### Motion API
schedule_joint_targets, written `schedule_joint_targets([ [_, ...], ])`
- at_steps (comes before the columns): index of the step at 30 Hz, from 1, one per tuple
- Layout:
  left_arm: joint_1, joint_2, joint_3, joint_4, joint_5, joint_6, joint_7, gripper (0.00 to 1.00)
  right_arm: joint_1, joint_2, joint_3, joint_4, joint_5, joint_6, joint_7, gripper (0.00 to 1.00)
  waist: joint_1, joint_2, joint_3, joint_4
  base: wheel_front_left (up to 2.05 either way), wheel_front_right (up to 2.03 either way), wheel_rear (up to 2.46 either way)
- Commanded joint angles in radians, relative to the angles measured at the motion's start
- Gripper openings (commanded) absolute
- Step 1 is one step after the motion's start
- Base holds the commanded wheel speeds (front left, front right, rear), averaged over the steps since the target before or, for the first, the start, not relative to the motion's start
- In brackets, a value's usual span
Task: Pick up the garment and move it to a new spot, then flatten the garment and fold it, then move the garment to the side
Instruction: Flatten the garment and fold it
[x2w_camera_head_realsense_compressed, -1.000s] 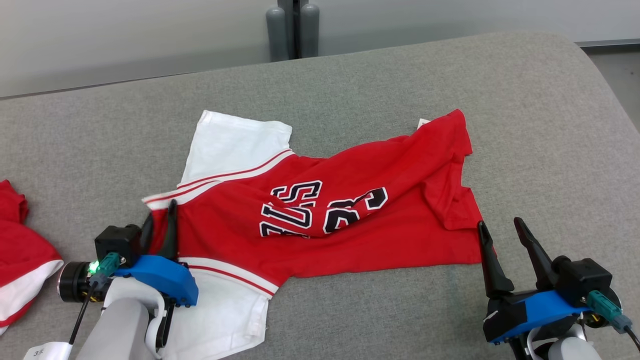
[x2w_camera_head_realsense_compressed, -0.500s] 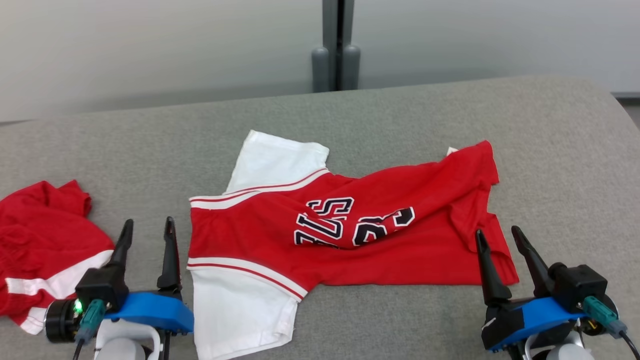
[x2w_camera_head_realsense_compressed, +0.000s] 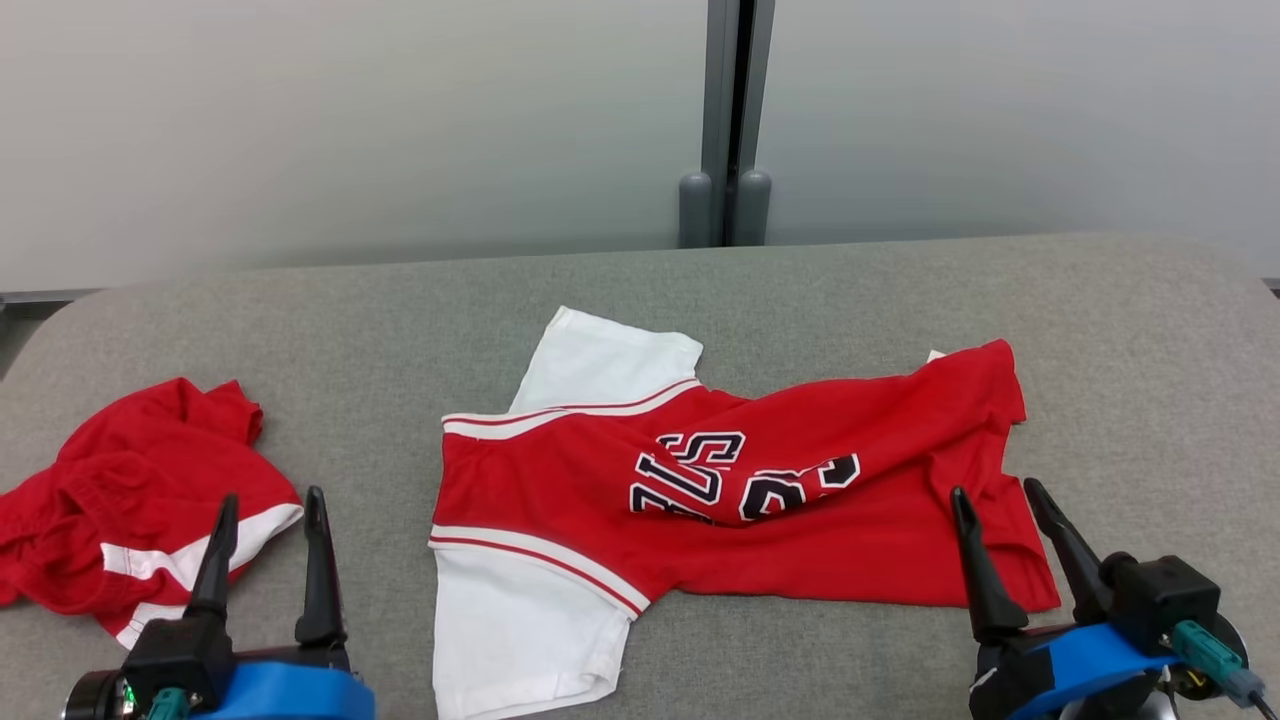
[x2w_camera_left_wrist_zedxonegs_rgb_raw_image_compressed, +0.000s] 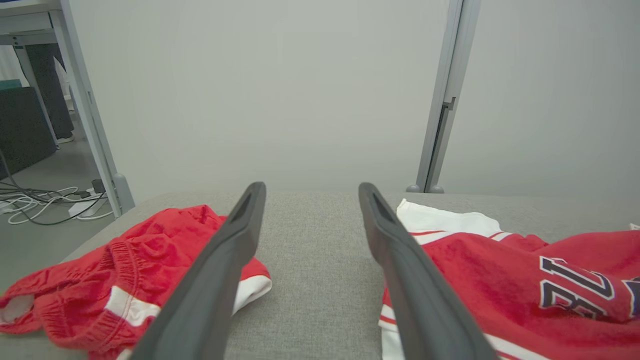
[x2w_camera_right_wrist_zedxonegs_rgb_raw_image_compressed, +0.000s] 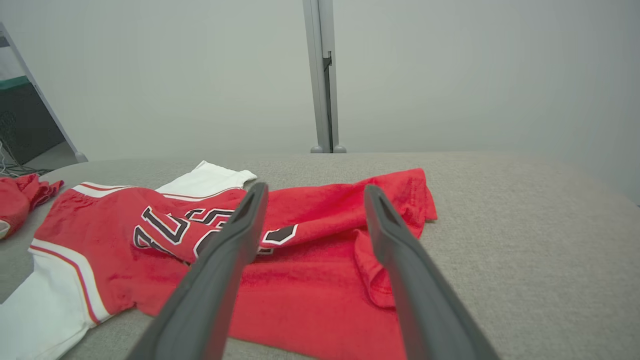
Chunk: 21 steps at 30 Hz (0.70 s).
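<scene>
The left hand (x2w_camera_head_realsense_compressed: 272, 495), at 7 o'clock in the head view, is spread wide and empty, its dark tapered right finger above bare table (x2w_camera_head_realsense_compressed: 400, 320). The right hand (x2w_camera_head_realsense_compressed: 994, 487), at 5 o'clock, is equally wide and grips nothing. It overlaps the garment's near corner, but contact is unclear. The garment (x2w_camera_head_realsense_compressed: 800, 520), a soft red jersey with white sleeves, striped trim and dark outlined lettering, lies rumpled mid-table. At its 9 o'clock are crumpled red shorts (x2w_camera_head_realsense_compressed: 130, 490) with a gathered waistband. The table has coarse grey cloth and rounded corners.

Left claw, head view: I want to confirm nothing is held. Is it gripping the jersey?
No, the left claw stands open, with bare grey surface between it and the jersey.
</scene>
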Motion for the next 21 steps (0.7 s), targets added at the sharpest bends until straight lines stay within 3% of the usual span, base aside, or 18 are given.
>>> schedule_joint_targets([
  [1,0.016,0.000,0.005,-0.003,0.007,-0.003,-0.003,1.00,0.018,-0.001,0.001,-0.012,-0.004,0.000,0.004,1.00,0.0002,0.0000,-0.006,-0.002,0.00,0.00,0.00],
  [21,0.036,-0.010,-0.001,0.039,0.022,-0.018,-0.003,1.00,0.112,-0.001,-0.039,-0.138,-0.019,0.000,0.061,1.00,0.0002,0.0000,-0.014,-0.008,0.00,0.00,0.00],
])
